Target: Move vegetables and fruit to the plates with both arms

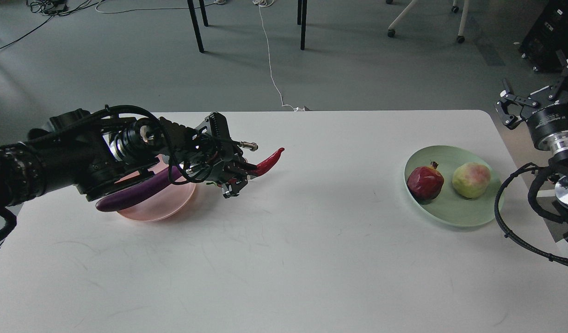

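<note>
My left gripper point(240, 167) is shut on the red chili point(268, 163) and holds it above the table, just right of the pink plate point(161, 207). The chili's tip points up and to the right. The purple eggplant point(136, 193) lies across the pink plate, its end sticking out past the left rim. My arm hides part of both. The pomegranate point(425, 182) and the yellow-green fruit point(471, 179) sit side by side on the mint green plate point(455, 212) at the right. My right gripper point(536, 99) is open and empty, raised beyond the table's right edge.
The white table point(284, 249) has its far edge near the top and its right edge by the green plate. Chair and table legs point(302, 25) and a white cable point(271, 60) are on the floor behind.
</note>
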Tool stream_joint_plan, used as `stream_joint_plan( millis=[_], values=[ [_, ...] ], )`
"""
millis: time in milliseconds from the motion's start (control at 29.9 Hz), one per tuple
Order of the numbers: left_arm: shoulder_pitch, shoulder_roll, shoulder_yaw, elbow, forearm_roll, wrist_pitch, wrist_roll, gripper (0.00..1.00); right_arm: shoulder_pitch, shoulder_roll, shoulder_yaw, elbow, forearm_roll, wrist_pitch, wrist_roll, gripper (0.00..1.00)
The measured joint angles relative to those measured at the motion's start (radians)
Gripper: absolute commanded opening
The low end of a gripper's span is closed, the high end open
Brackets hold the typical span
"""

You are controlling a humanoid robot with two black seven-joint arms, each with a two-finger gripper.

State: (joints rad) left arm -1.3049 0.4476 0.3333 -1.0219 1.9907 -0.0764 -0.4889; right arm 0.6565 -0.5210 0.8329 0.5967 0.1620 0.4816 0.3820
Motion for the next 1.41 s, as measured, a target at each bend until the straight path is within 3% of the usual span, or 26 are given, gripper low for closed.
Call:
stream_joint_plan(
  millis=[100, 268, 468, 602, 636, 669, 970, 1405],
  values=[
    [-0.015, 0.131, -0.001, -0.101, -0.005, -0.013, 0.000, 0.13, 0.000, 0.000, 0.000, 0.001, 0.000, 0.000, 0.000, 0.98],
    [0.029, 0.303, 0.013, -0.125, 0.010, -0.011, 0.000, 0.14, 0.000, -0.001, 0.000, 0.002, 0.000, 0.000, 0.000, 0.98],
    [0.106, 0.360, 0.004, -0.121, 0.059, -0.001, 0.000, 0.16, 0.003, 0.013, -0.001, 0.003, -0.001, -0.005, 0.000, 0.98],
    [0.133, 0.354, 0.000, -0.090, 0.061, 0.002, 0.000, 0.23, 0.010, 0.013, -0.001, 0.004, -0.001, -0.006, 0.000, 0.98],
    [0.139, 0.350, 0.000, -0.078, 0.062, 0.002, 0.000, 0.40, 0.010, 0.011, -0.002, 0.005, -0.001, -0.006, 0.000, 0.98],
    [0.143, 0.347, 0.000, -0.067, 0.061, 0.002, 0.000, 0.48, 0.010, 0.010, -0.002, 0.005, -0.001, -0.006, 0.000, 0.98],
    [0.168, 0.319, -0.013, -0.018, 0.030, 0.079, 0.000, 0.98, 0.011, 0.003, 0.005, 0.004, 0.000, -0.006, 0.003, 0.98],
    [0.165, 0.297, -0.334, -0.016, -0.828, 0.081, 0.001, 0.98, 0.028, -0.001, 0.006, -0.001, -0.002, -0.003, 0.003, 0.99]
  ],
)
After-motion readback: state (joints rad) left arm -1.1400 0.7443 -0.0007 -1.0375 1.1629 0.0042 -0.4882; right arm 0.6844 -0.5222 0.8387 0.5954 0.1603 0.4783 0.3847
